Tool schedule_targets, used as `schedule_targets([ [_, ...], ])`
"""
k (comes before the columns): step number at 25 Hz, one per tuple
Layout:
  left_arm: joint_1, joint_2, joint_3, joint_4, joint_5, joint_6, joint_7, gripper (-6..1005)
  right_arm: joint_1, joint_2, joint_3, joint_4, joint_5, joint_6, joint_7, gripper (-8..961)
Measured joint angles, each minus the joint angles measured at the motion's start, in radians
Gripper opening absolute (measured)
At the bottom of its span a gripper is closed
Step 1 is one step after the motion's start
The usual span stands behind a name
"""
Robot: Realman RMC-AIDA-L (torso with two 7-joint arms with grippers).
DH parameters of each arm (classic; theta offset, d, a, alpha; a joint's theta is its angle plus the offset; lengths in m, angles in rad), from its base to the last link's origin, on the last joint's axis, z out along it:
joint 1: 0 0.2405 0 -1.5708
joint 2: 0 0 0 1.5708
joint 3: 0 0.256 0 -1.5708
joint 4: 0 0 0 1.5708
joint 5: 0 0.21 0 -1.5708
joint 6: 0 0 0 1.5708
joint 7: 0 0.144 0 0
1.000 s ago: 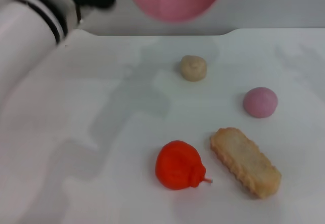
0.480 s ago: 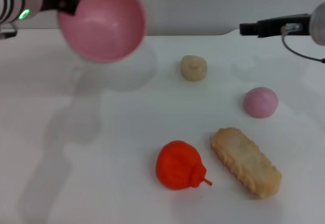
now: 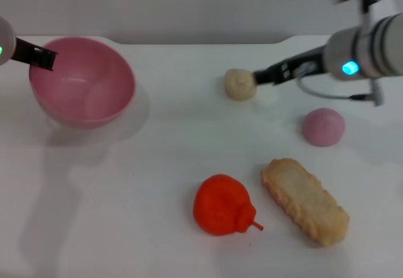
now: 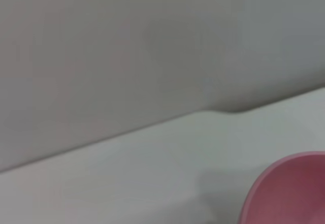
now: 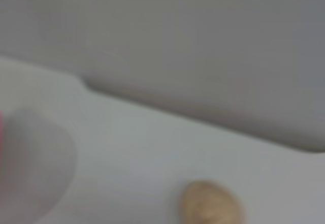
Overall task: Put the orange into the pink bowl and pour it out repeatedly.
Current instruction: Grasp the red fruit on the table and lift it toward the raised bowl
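The orange point(image 3: 220, 205) lies on the white table near the front middle, its small tail pointing right, with nothing touching it. At the left the pink bowl point(image 3: 82, 82) is held upright and holds nothing; its rim also shows in the left wrist view point(image 4: 289, 193). My left gripper point(image 3: 39, 57) is shut on the bowl's left rim. The bowl hovers well clear of the table. Reaching in from the right, my right gripper point(image 3: 261, 76) has its tip beside the cream bun, far behind the orange.
A cream bun point(image 3: 240, 84) sits at the back middle, also in the right wrist view point(image 5: 210, 203). A mauve-pink ball point(image 3: 323, 127) lies at the right. A long tan biscuit point(image 3: 304, 200) lies just right of the orange. The table's back edge point(image 3: 189, 40) runs behind the bowl.
The left gripper brought the pink bowl from high at the back down to the left, turning it from tilted to upright. The right arm came in from the right toward the bun.
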Motion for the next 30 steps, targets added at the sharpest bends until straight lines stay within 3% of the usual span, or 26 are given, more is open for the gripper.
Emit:
schedule_targets([
  [6,-0.008,0.001,-0.001,-0.042,0.006,0.004,0.002,40,0.045,0.001,-0.113,0.05,0.116,0.021,0.005,711],
  [16,-0.054,0.002,0.001,-0.087,0.008,0.006,0.011,40,0.059,0.0,-0.133,0.02,0.129,0.239,0.031,709],
  [30,-0.101,0.002,0.006,-0.15,0.009,0.01,0.012,40,0.092,0.004,-0.218,0.032,0.188,0.182,0.058,707],
])
